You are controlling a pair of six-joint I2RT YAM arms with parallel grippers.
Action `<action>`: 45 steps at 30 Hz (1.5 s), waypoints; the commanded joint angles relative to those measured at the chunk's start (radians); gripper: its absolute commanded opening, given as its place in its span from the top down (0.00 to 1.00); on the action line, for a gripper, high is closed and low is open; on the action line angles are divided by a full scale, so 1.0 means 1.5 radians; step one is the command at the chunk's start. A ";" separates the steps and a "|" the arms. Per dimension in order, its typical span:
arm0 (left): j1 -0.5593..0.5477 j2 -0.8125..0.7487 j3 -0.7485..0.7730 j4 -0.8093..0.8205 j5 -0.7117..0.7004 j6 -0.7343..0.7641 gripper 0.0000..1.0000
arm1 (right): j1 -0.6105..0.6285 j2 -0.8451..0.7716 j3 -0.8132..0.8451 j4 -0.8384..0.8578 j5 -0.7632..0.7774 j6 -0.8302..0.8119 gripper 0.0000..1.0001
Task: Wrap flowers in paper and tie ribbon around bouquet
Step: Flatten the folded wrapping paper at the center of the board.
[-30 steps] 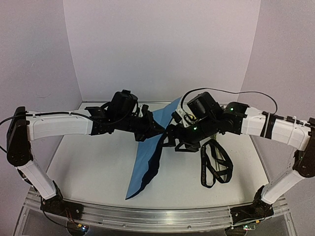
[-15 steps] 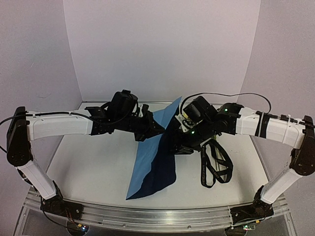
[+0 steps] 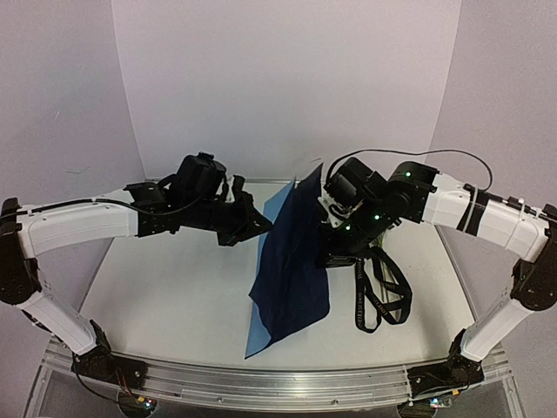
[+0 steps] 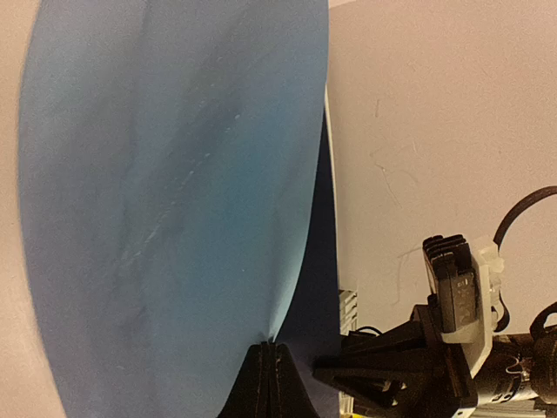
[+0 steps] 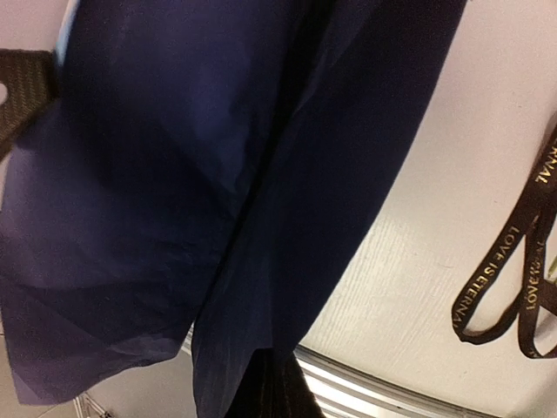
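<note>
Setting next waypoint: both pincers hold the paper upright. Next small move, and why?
Probably lower both and draw them apart to lay the paper flat: left pincer and right pincer each pinch it, and it hangs upright, so nothing can rest on it.

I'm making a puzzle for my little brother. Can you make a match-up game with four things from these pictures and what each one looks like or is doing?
Things:
1. paper
2. ribbon
3. left tool
4. table

Descriptions:
A. white, underneath everything
B. shut, pinching an edge
C. black with pale letters, lying in loops
D. light blue on one side, navy on the other, held up

Pairs: 1-D, 2-C, 3-B, 4-A
</note>
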 commanded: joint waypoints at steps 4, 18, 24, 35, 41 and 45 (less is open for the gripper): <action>0.048 -0.164 -0.086 -0.198 -0.191 0.040 1.00 | 0.011 0.013 0.027 -0.152 0.117 -0.022 1.00; 0.266 -0.219 -0.231 -0.238 -0.244 0.145 1.00 | 0.058 0.041 -0.080 -0.095 0.253 0.103 1.00; 0.365 -0.130 -0.207 -0.212 -0.236 0.204 1.00 | 0.084 0.069 -0.111 -0.039 0.271 0.179 1.00; 0.522 0.149 -0.066 -0.137 -0.149 0.396 1.00 | 0.164 0.152 -0.079 0.111 0.196 0.198 0.57; 0.558 0.285 0.079 -0.163 -0.097 0.501 0.84 | 0.106 0.086 -0.147 0.119 0.156 0.126 0.21; 0.556 0.329 0.185 -0.187 -0.111 0.516 0.62 | -0.007 0.065 -0.167 0.120 0.038 0.082 0.12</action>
